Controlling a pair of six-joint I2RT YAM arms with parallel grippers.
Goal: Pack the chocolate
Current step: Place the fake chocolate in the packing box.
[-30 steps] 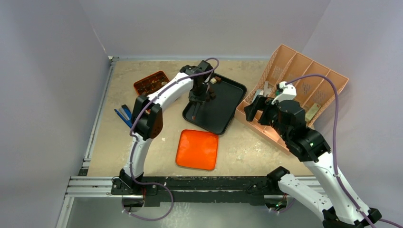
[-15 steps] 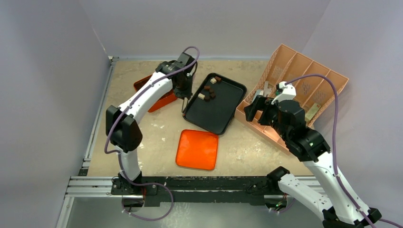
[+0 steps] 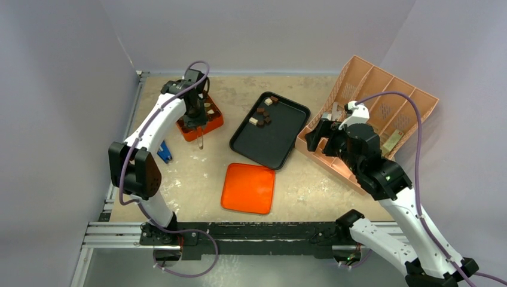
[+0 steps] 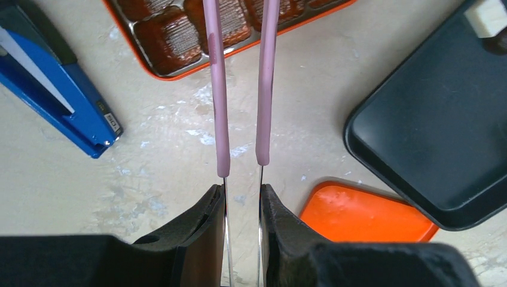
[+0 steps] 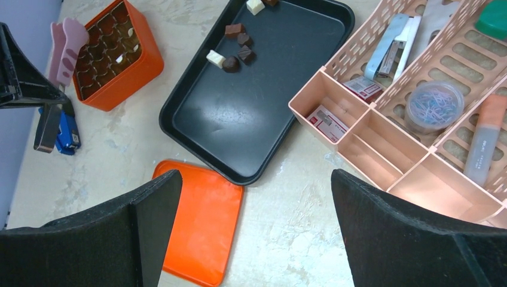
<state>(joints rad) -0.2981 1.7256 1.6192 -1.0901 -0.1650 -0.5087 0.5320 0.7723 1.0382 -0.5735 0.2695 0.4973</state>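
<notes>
The left gripper (image 4: 242,192) is clamped on a pair of pink-sleeved tweezers (image 4: 218,89), the metal blades pinched between its black fingers. The two pink arms stand slightly apart. They reach out over the near rim of the orange compartmented box (image 3: 206,125), and their tips run out of the left wrist view, so whether they hold anything cannot be told. From above, the left arm covers part of that box.

The chocolate (image 5: 230,62) lies in two places. A small cluster of dark, mid-brown and cream pieces sits toward the far left corner of the black tray (image 3: 269,140), with one or two more at its far edge. A few cream pieces already fill some box compartments (image 4: 166,40).

The right gripper (image 5: 255,179) hangs with its jaws wide apart and nothing between them, above the tabletop (image 3: 311,185) between the tray and the pink organizer (image 5: 365,128).

The orange lid (image 3: 248,188) lies flat just beside the tray's near corner. A blue stapler (image 4: 60,89) lies left of the box. The organizer holds a tub of paper clips (image 5: 433,104), a second stapler (image 5: 394,39) and small staple boxes (image 5: 327,122).
</notes>
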